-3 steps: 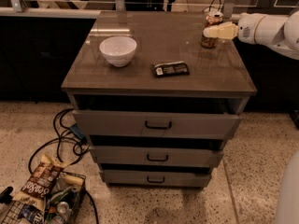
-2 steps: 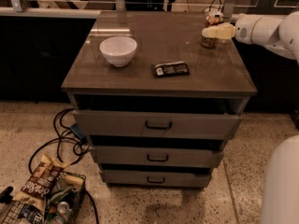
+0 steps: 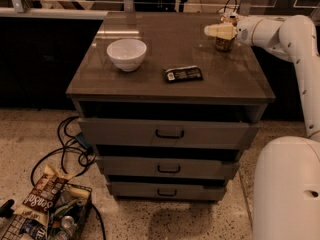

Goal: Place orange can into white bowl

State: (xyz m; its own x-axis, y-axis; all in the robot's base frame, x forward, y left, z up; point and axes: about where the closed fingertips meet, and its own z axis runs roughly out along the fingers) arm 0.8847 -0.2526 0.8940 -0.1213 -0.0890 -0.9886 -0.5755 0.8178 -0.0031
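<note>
The orange can (image 3: 223, 43) stands upright near the back right corner of the cabinet top (image 3: 150, 84). My gripper (image 3: 220, 31) reaches in from the right at the can's upper part and covers part of it. The can's base rests on the cabinet top. The white bowl (image 3: 126, 54) sits empty on the left half of the top, well apart from the can and the gripper.
A flat black wrapped bar (image 3: 184, 74) lies between the bowl and the can, nearer the front. The cabinet has three shut drawers (image 3: 169, 134). Cables and a wire basket of snacks (image 3: 45, 214) lie on the floor at the left. My white base (image 3: 285, 189) stands at the lower right.
My gripper has moved a little left, onto the can's upper part. The can stands where it was. My base fills more of the lower right corner.
</note>
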